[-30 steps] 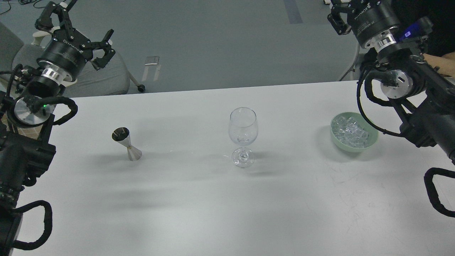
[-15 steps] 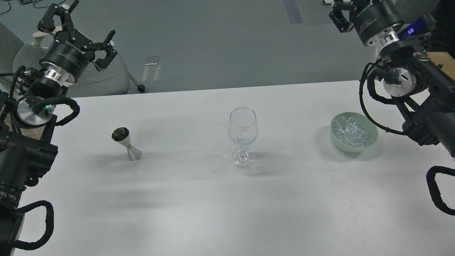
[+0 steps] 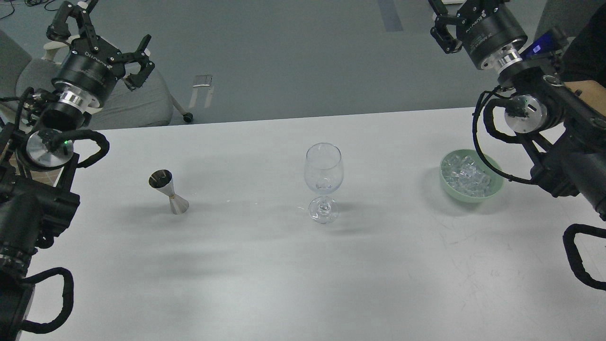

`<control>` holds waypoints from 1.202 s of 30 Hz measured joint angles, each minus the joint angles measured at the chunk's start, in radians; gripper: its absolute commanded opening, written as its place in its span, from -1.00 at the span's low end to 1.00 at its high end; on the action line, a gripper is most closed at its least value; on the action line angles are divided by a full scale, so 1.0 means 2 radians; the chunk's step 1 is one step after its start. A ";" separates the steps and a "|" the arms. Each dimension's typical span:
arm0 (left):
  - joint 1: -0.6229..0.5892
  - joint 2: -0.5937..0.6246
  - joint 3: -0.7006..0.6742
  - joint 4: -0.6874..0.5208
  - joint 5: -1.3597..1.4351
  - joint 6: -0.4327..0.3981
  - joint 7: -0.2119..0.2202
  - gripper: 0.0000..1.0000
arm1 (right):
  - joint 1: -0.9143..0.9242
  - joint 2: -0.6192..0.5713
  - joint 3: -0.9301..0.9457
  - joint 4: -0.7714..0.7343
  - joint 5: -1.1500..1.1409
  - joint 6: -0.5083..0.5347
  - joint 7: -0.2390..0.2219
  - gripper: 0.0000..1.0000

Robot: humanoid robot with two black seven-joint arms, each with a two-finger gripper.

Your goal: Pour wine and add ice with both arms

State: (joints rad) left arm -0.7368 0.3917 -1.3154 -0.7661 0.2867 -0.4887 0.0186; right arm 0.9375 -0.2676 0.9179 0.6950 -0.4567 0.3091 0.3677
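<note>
A clear stemmed wine glass (image 3: pixel 323 180) stands upright at the middle of the white table (image 3: pixel 284 270). A small steel jigger (image 3: pixel 168 191) stands left of it; whether it holds wine cannot be told. A pale green bowl (image 3: pixel 492 189) heaped with clear ice (image 3: pixel 466 175) sits at the right. My left gripper (image 3: pixel 102 33) is open and empty, raised beyond the table's far left corner. My right gripper (image 3: pixel 442 19) is raised beyond the far right corner; its fingers are cut off by the top edge.
A grey office chair (image 3: pixel 118 102) stands on the grey floor behind the table's left end. A person's arm (image 3: pixel 584 87) shows at the right edge behind my right arm. A small flat object (image 3: pixel 202 80) lies on the floor.
Only the right arm shifted slightly: the right gripper moved down and left. The glass, jigger and bowl have not moved.
</note>
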 measured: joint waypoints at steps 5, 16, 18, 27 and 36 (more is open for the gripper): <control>0.001 0.000 0.000 -0.003 0.000 0.000 -0.003 0.97 | 0.003 0.007 0.000 -0.003 0.015 0.000 -0.024 1.00; 0.003 -0.010 0.001 -0.007 0.002 0.000 -0.006 0.97 | -0.001 0.004 0.000 -0.002 0.017 -0.001 -0.025 1.00; 0.004 -0.009 0.002 -0.007 0.002 0.000 -0.004 0.97 | -0.002 0.004 0.000 -0.002 0.017 -0.001 -0.025 1.00; 0.011 0.000 -0.001 -0.037 0.000 0.000 0.044 0.95 | -0.005 0.005 0.000 -0.001 0.017 -0.006 -0.024 1.00; 0.027 0.011 -0.007 -0.061 -0.010 0.000 0.059 0.92 | -0.005 0.005 0.000 0.000 0.017 -0.008 -0.024 1.00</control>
State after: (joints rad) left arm -0.6832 0.4145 -1.3287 -0.8878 0.2668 -0.4887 0.1374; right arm 0.9276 -0.2584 0.9173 0.6945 -0.4218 0.2921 0.3207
